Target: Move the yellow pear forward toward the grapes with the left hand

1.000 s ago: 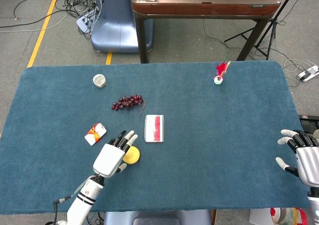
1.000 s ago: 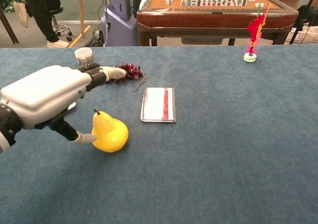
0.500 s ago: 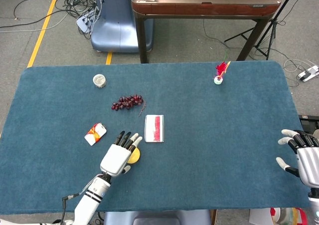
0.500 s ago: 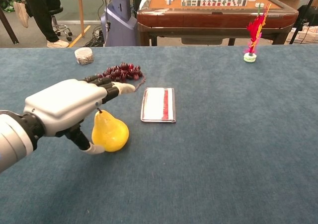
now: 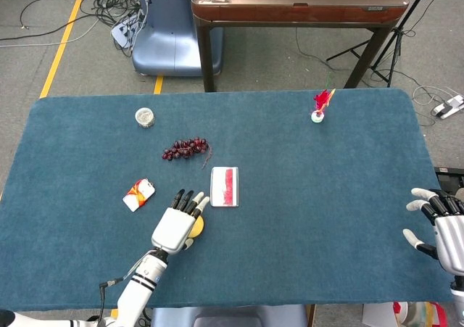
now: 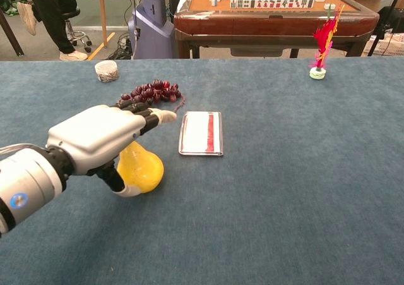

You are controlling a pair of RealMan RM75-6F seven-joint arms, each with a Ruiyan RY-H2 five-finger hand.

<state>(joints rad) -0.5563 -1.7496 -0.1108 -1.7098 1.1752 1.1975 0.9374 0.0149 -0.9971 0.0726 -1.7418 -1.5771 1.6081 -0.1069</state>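
Note:
The yellow pear (image 6: 144, 170) stands upright on the blue table, near the front left. In the head view only a sliver of the pear (image 5: 196, 226) shows past my left hand (image 5: 177, 223). My left hand (image 6: 101, 138) is low at the pear's left side with its fingers stretched flat toward the grapes (image 6: 151, 90), and its thumb curls against the pear's lower left side. The dark purple grapes (image 5: 185, 148) lie farther forward, apart from the hand. My right hand (image 5: 443, 225) hangs at the table's right edge, fingers spread, holding nothing.
A white card with a red stripe (image 5: 224, 186) lies just right of the pear. A red-and-white packet (image 5: 138, 193) sits to its left. A small round jar (image 5: 145, 117) and a red feathered shuttlecock (image 5: 319, 106) stand near the far edge.
My left hand has come down and shifted slightly right, beside the pear, and now hides most of it. The pear has hardly shifted. The right hand is still.

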